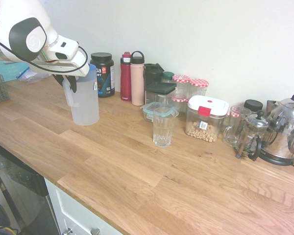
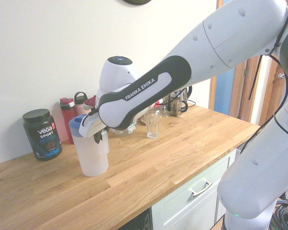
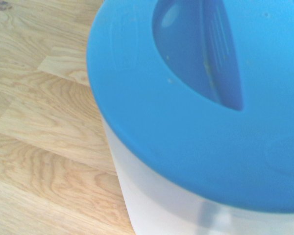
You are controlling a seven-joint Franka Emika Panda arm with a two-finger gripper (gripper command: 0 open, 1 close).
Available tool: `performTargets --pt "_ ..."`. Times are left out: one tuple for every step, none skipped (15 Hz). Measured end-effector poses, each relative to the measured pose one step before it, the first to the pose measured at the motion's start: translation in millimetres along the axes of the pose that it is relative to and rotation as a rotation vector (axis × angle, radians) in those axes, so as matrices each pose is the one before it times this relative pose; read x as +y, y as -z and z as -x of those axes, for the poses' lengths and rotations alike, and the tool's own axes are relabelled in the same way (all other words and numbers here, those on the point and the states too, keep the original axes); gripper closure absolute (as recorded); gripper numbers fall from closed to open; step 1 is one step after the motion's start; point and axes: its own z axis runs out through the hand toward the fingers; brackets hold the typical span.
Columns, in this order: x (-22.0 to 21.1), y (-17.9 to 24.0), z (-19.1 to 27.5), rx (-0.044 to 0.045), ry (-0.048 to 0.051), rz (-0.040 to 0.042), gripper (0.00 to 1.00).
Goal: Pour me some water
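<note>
A frosted white plastic jug (image 1: 86, 104) (image 2: 90, 154) with a blue lid (image 3: 152, 122) stands upright on the wooden counter (image 1: 137, 171). The water inside is too faint to make out through the frosted wall. My gripper (image 1: 70, 84) (image 2: 100, 136) reaches down at the jug's side, its dark fingers pressed against the white handle (image 1: 68, 97). An empty-looking clear glass (image 1: 163, 127) (image 2: 152, 124) stands upright on the counter, well apart from the jug, on the side away from the arm in the first exterior view.
Behind the jug stands a black protein tub (image 1: 103, 73), with a red bottle (image 1: 126, 77) and a pink bottle (image 1: 137, 79) along the wall. Beyond are jars, a nut container (image 1: 205, 121), a glass mug (image 1: 232, 128), a French press (image 1: 252, 136) and a kettle (image 1: 286, 131).
</note>
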Motion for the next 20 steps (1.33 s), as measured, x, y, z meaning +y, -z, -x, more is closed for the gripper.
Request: performTargets --pt "-0.03 0.20 0.19 -0.00050 0.00037 0.00058 1.00" --pt "-0.09 0.19 0.19 -0.00035 0.00038 0.00031 1.00" --pt "0.29 0.41 0.40 -0.00406 -0.00252 0.00220 1.00" --pt "0.99 1.37 0.57 -0.00989 -0.00674 0.00379 1.00" --pt "0.92 3.07 0.46 -0.00920 -0.00702 0.00118 1.00" --pt "1.67 4.15 0.03 -0.00516 -0.00454 0.00667 1.00" --pt "3.37 5.07 -1.44 -0.00205 -0.00782 0.00689 1.00" --pt "4.34 5.80 -2.02 0.00105 -0.00950 0.00504 1.00" --pt "5.84 6.96 -3.06 0.00205 -0.01361 0.00367 1.00" --pt "7.20 8.46 -3.27 0.00011 -0.01440 0.00434 1.00" --pt "7.44 9.85 -2.24 -0.00193 -0.01193 0.00697 1.00" --pt "9.65 10.32 -0.55 -0.00495 -0.01007 0.01156 1.00" --pt "11.12 9.53 0.51 -0.00787 -0.01024 0.01320 1.00" --pt "12.41 9.69 -0.65 -0.00420 -0.01370 0.00797 1.00" --pt "15.41 8.49 -2.83 -0.00114 -0.01920 0.00589 1.00" --pt "17.30 8.05 -5.16 0.00385 -0.02338 0.00246 1.00" --pt "17.03 6.53 -5.77 0.00585 -0.02294 0.00276 1.00" --pt "16.13 4.98 -6.02 0.00551 -0.02370 0.00426 1.00" --pt "15.93 3.93 -6.80 0.00486 -0.02172 0.00398 1.00" --pt "16.87 3.32 -6.81 -0.00013 -0.01950 0.00495 1.00"
